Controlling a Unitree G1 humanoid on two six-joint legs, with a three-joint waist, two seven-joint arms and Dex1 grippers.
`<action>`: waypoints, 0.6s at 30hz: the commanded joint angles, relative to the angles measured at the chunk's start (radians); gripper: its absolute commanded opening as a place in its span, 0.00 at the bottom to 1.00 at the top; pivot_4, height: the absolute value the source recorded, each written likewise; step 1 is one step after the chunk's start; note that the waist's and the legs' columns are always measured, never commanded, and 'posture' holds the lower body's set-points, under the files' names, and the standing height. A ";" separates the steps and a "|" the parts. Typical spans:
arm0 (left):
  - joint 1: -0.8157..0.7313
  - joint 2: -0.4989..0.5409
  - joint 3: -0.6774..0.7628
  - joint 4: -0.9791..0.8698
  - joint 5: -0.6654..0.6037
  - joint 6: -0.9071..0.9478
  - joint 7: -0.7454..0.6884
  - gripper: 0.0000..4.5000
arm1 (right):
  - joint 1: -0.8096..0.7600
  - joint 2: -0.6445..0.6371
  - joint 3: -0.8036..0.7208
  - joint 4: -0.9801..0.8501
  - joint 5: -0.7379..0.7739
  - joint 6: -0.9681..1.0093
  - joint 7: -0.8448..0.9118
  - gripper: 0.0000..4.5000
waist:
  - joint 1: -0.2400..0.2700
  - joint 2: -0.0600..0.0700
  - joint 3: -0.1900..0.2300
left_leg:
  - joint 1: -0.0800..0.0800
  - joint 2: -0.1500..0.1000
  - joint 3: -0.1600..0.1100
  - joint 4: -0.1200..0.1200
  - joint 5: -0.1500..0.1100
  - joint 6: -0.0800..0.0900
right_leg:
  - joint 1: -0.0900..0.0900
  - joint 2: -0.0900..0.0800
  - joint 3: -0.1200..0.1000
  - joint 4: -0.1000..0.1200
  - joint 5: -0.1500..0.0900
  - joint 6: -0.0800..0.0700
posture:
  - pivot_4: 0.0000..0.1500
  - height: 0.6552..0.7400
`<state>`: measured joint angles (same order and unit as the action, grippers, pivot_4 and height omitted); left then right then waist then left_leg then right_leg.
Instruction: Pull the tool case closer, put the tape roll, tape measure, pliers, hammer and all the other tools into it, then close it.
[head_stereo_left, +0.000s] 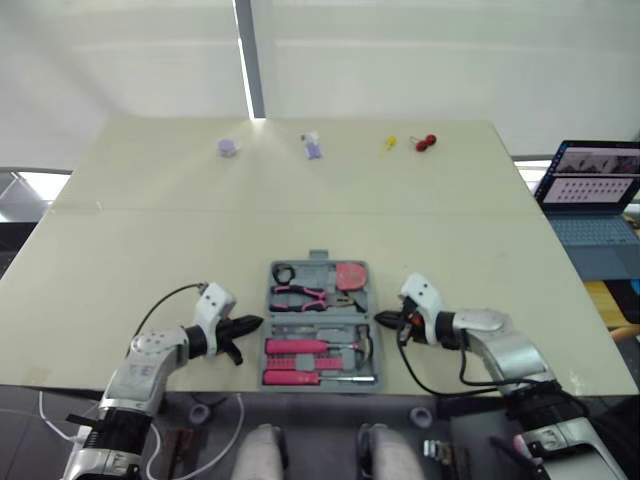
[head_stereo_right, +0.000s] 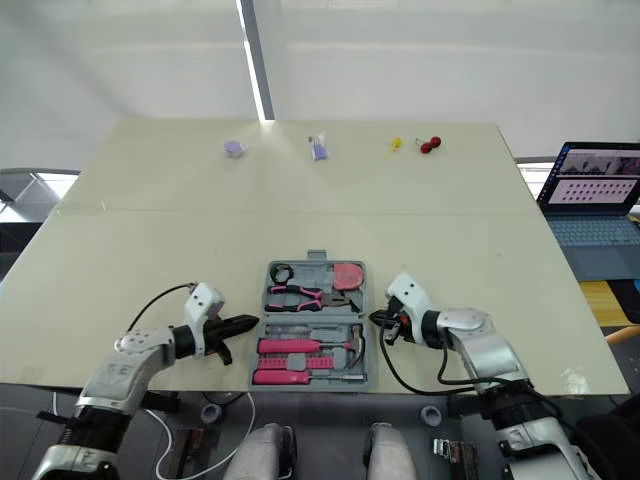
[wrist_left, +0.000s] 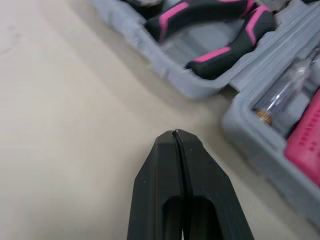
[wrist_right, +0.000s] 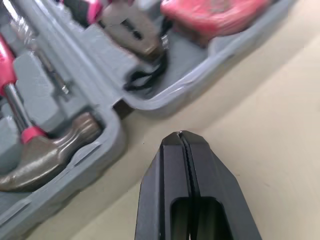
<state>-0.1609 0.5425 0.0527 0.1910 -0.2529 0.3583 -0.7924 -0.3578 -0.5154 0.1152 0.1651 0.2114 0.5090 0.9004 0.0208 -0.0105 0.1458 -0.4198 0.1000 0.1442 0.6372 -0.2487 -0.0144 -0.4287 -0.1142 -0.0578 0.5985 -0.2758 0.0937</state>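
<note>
Grey moulded plastic makes up the tool case (head_stereo_left: 320, 316), which lies open and flat near the front edge of the pale cream tabletop (head_stereo_left: 150, 240), between the robot's two arms. Its two halves are spread one behind the other, each with shaped recesses that hold tools.

In the nearer half I see pink-handled tools laid crosswise, among them the hammer (head_stereo_left: 330, 346), with its dull metal head towards the right side of the case.

The left gripper (head_stereo_left: 252, 324) hovers just beside the case's left wall. Its black fingers (wrist_left: 160, 175) are pressed together, holding nothing, and the tips point at the case. The right gripper (head_stereo_left: 383, 320) sits just beside the right wall. Its fingers (wrist_right: 170, 170) likewise meet tip to tip with nothing between them. Neither touches the case as far as I can tell.

In the farther half lie the pliers (head_stereo_left: 300, 295), with black and pink handles. A red tape measure (head_stereo_left: 350, 275) sits in the right corner and a small black tape roll (head_stereo_left: 283, 272) in the left.

Well beyond the case, the far edge of the tabletop carries a row of small things: a purple piece (head_stereo_left: 230, 147), a paler purple one (head_stereo_left: 312, 147), a yellow bit (head_stereo_left: 387, 143) and a red one (head_stereo_left: 426, 142). Off to the right stands an open laptop (head_stereo_left: 590, 195).
</note>
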 joint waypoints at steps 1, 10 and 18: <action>0.051 0.031 0.067 -0.124 -0.108 0.010 -0.088 0.00 | -0.064 -0.012 -0.092 0.035 0.086 0.124 0.005 0.12 | 0.000 0.000 0.000 | 0.000 0.000 0.000 0.000 0.000 0.000 | 0.000 0.000 0.000 0.000 0.000 0.000 | 1.00 1.00; 0.267 0.159 -0.068 -0.409 -0.143 0.032 -0.288 0.00 | -0.325 0.037 -0.173 0.330 0.175 0.398 -0.024 0.98 | -0.001 0.004 0.003 | 0.000 0.000 0.001 -0.002 0.000 0.000 | -0.001 -0.001 0.001 -0.001 0.000 -0.001 | 1.00 1.00; 0.287 0.153 -0.178 -0.338 -0.011 -0.060 -0.250 0.00 | -0.438 0.126 -0.164 0.516 0.135 0.375 -0.082 0.98 | 0.000 0.005 0.003 | 0.000 0.000 0.002 -0.002 0.000 0.000 | -0.001 -0.001 0.002 -0.002 0.000 -0.001 | 1.00 1.00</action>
<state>0.1143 0.6882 -0.1054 -0.1742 -0.3020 0.3191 -1.0521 -0.7790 -0.3931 -0.0463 0.6589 0.3543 0.8962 0.8354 0.0204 -0.0052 0.1490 -0.4202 0.0999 0.1459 0.6353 -0.2488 -0.0145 -0.4299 -0.1154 -0.0562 0.5966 -0.2759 0.0927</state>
